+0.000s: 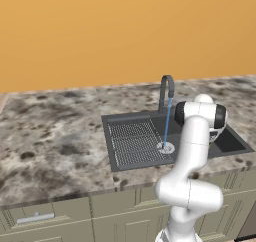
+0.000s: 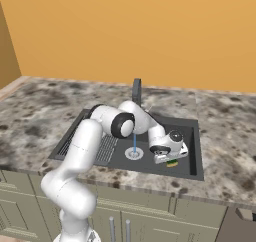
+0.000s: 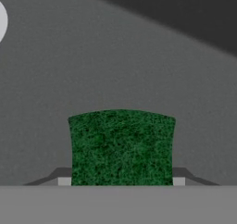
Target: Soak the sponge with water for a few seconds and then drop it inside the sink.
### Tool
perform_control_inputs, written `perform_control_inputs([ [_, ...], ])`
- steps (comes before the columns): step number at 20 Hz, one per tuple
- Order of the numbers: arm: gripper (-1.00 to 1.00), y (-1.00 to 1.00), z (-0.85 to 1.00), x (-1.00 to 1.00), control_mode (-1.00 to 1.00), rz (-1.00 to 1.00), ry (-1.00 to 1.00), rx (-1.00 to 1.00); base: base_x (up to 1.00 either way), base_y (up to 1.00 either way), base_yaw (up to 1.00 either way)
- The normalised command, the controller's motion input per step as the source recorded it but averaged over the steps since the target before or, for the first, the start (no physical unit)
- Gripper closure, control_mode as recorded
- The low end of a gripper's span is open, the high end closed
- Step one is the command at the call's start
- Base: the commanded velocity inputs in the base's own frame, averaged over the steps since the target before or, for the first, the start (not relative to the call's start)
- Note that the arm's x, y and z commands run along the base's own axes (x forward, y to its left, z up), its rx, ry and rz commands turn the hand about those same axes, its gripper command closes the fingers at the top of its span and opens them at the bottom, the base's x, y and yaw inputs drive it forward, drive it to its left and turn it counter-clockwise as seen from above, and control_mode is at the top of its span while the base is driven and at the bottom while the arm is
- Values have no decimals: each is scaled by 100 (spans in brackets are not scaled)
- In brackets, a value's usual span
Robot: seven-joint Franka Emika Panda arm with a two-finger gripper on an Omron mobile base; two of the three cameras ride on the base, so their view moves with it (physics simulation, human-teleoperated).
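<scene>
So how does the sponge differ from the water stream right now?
The sponge is a small flat block with a dark green top, while the water is a thin straight light-blue line. The sponge sits between the gripper fingers low in the sink, to the right of the drain; the water falls from the faucet onto the drain. They are apart. Both are over the basin.

Glossy white arm of rounded segments (dark joint caps).

The sponge, green top over yellow, sits clamped in the gripper low inside the dark grey sink. Water falls in a thin blue stream just beside the gripper, apart from the sponge.
</scene>
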Motion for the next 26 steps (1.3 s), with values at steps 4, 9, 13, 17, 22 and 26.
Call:
perform_control_inputs([
  [4,-100,0,0,0,-100,0,0,0,0,0,0],
  [9,-100,0,0,0,-100,1,0,0,0,0,0],
  [13,-100,0,16,0,-100,0,0,0,0,0,0],
  [17,-100,0,43,2,-100,0,2,0,0,0,0],
  [22,-100,0,61,2,-100,0,1,0,0,0,0],
  [26,-100,0,63,0,-100,0,2,0,0,0,0],
])
